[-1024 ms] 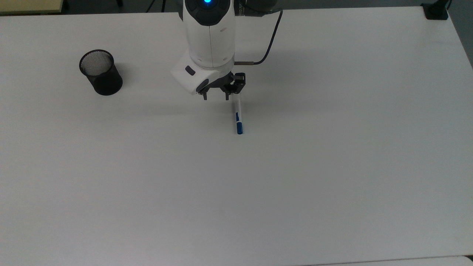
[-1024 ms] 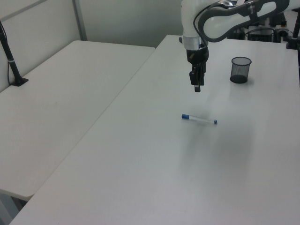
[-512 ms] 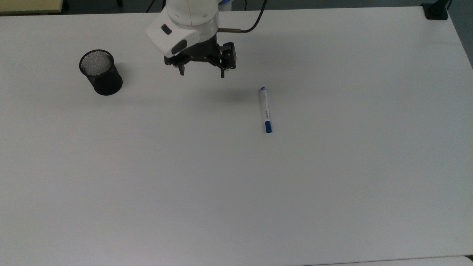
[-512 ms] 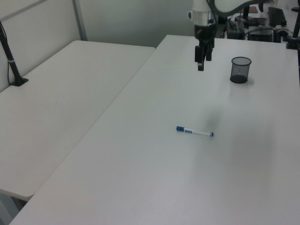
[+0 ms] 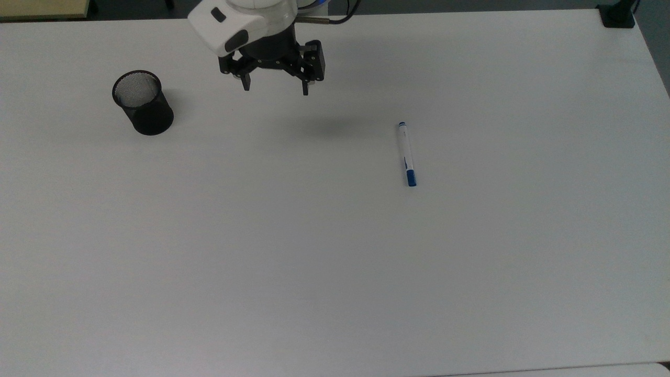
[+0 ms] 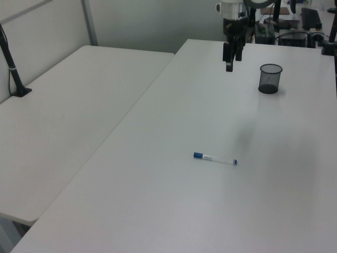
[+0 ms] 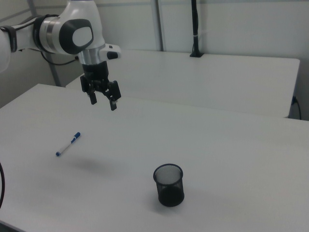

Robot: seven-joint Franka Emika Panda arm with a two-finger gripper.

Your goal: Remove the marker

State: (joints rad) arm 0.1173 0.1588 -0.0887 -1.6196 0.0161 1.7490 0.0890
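We see the pen lying flat on the white table, nothing touching it, blue cap toward the top view's bottom edge, small blue tip toward the far edge. Well off toward the top view's left stands the black mesh cup, upright, no pen in it. Farther back the gripper hangs above the table with fingers spread apart, holding nothing, between cup and pen, well apart from both.

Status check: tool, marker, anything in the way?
Tool open, empty, raised above table. Marker lying flat, apart from mesh cup. Nothing between tool and marker.
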